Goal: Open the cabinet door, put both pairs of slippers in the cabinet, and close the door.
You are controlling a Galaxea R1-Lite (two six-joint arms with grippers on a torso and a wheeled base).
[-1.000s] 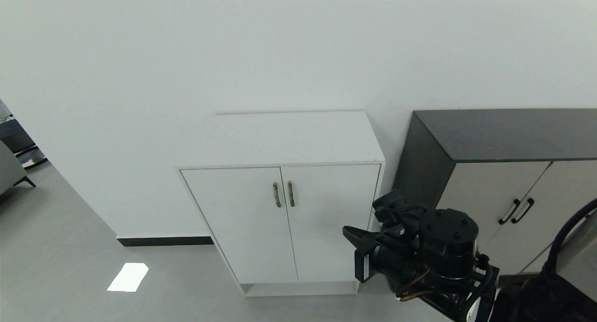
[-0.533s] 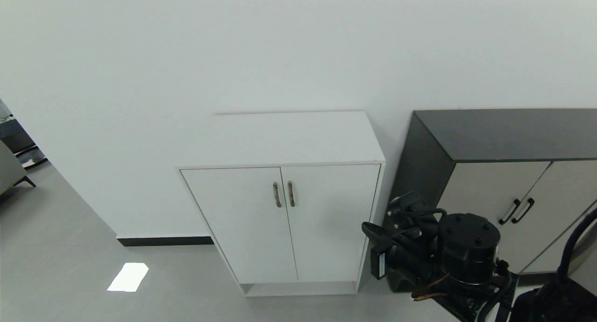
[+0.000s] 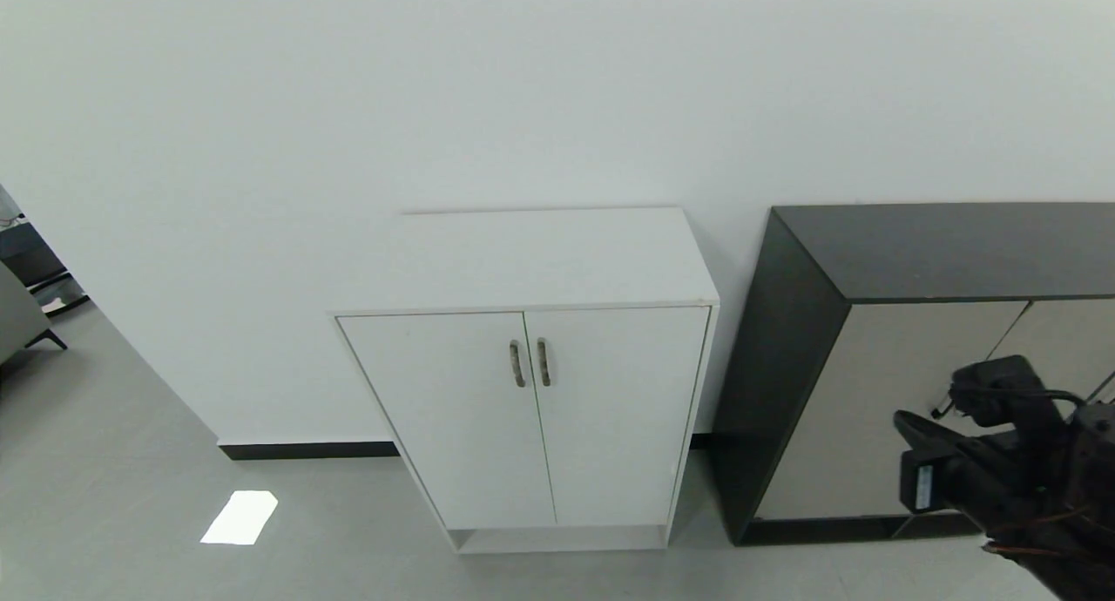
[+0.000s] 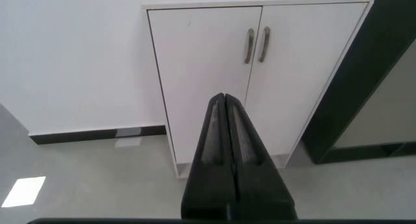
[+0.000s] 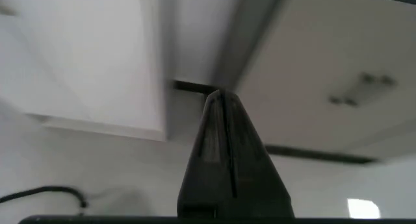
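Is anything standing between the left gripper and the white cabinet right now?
No. In the left wrist view, the stretch from the shut left gripper to the white cabinet is bare grey floor.

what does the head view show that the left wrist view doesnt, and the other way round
Head view adds: the white cabinet's flat top, the dark cabinet's top, and the right claw low in front of the dark cabinet. Left wrist view adds: the left claw, shut, aimed at the white cabinet. Both share: the white cabinet's two doors closed, its paired handles, the black baseboard and a bright patch on the floor.
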